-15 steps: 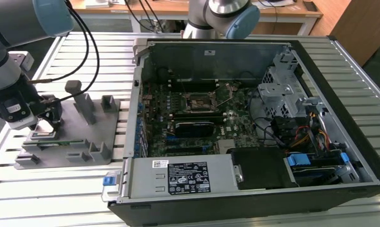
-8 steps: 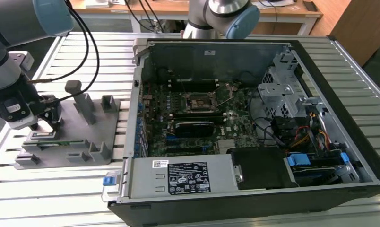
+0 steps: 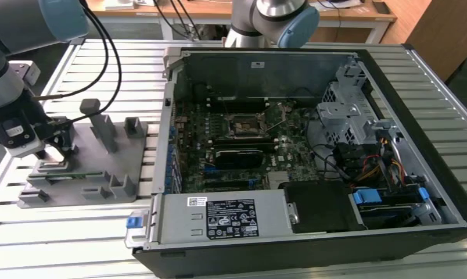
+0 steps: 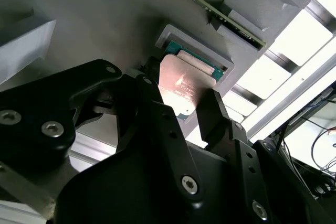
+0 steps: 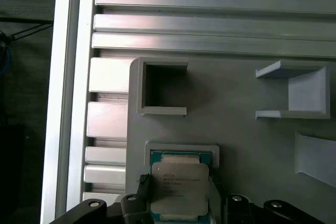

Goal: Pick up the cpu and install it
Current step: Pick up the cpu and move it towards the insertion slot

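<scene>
Hand (image 3: 54, 154) low over the grey fixture plate (image 3: 86, 186), at the exterior view's left, well apart from the open computer case (image 3: 419, 116).

Hand state: wide. In both wrist views the black fingers (image 5: 144, 188) lie against two opposite edges of the cpu (image 5: 178, 187), one each side, closed onto it. Second wrist view agrees: hand (image 4: 181, 95) straddles the cpu (image 4: 184, 82), and a finger (image 4: 212, 114) meets its edge.

Cpu position: in its shallow framed pocket on the fixture plate (image 5: 236, 150), near the plate's edge, silver top up, green rim showing along one side inside the pocket frame. Cannot tell whether it is lifted clear of the pocket floor.

Neighbours on the plate: a square walled bay (image 5: 163, 90) just beyond the cpu pocket; a thin circuit-board strip (image 4: 210, 6) standing on edge in a slot.

Plate and case both rest on the slatted aluminium tabletop (image 3: 78, 232). Inside the case the motherboard (image 3: 295, 154) lies flat, its cpu socket (image 3: 245, 125) near the middle.
</scene>
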You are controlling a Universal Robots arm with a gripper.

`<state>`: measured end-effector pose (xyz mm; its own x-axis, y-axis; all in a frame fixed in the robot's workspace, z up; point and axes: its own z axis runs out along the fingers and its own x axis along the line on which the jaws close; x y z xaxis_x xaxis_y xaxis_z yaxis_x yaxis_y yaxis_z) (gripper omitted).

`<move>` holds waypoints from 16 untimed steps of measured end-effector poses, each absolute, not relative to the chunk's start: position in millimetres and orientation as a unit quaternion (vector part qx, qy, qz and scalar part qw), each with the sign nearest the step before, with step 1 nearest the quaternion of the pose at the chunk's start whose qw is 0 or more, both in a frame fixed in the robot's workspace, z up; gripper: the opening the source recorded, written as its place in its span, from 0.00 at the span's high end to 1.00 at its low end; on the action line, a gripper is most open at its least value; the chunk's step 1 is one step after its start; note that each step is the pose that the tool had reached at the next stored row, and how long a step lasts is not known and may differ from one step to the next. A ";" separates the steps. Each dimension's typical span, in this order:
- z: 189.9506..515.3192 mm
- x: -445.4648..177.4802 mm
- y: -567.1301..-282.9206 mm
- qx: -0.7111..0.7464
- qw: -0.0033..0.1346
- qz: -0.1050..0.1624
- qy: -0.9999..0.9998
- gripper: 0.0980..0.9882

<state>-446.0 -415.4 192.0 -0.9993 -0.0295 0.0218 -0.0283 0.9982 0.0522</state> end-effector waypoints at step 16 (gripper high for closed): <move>224.3 -446.0 -415.2 0.014 0.011 -0.026 -0.999 0.52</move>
<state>-446.0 -415.2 224.3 -0.9993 -0.0294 0.0215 -0.0282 0.9982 0.0520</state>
